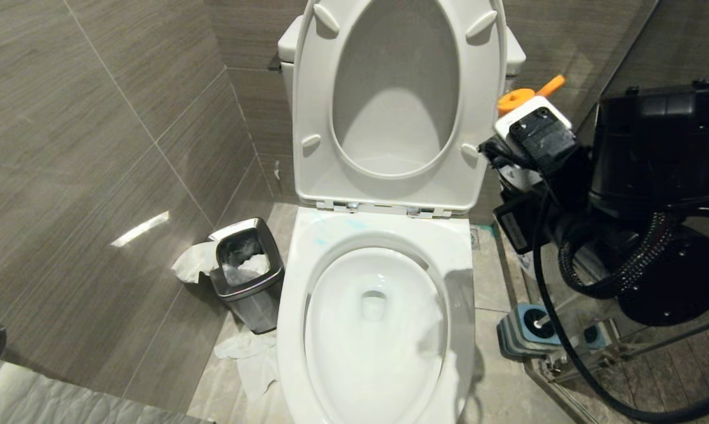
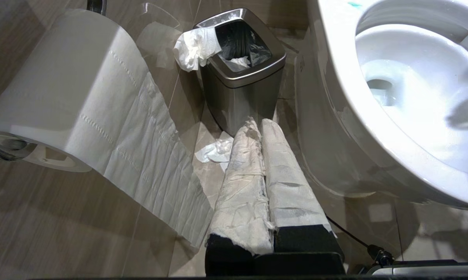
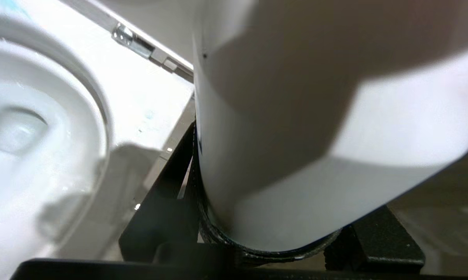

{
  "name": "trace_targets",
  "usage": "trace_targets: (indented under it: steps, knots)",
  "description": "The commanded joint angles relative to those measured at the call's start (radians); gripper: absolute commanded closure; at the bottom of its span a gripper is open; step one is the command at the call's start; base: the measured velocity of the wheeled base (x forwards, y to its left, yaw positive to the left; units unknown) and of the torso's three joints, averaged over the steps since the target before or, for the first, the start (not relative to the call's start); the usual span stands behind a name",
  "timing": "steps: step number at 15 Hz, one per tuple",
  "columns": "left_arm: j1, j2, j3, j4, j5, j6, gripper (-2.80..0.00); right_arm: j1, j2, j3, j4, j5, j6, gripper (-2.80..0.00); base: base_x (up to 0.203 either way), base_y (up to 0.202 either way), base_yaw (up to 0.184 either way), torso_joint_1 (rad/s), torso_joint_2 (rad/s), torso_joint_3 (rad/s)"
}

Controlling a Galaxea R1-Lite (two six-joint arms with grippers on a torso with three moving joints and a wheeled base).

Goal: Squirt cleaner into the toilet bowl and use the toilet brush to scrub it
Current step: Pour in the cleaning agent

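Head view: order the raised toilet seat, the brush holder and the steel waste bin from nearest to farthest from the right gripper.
Measured from the right gripper, shut on a white bottle:
1. The raised toilet seat, just beside it on its left.
2. The brush holder, on the floor below it.
3. The steel waste bin, on the floor across the toilet bowl, on the robot's left.

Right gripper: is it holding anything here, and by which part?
Yes. The right gripper grips a white bottle around its body, beside the toilet bowl. Its orange cap shows in the head view.
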Motion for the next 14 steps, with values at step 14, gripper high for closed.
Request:
trace_targets:
  steps: [14]
  knots:
    - [0.0, 0.002, 0.002, 0.0, 0.0, 0.0, 0.0, 0.106, 0.202, -0.176, -0.003, -0.263, -0.629, 0.0, 0.0, 0.0, 0.0, 0.0, 0.0, 0.0]
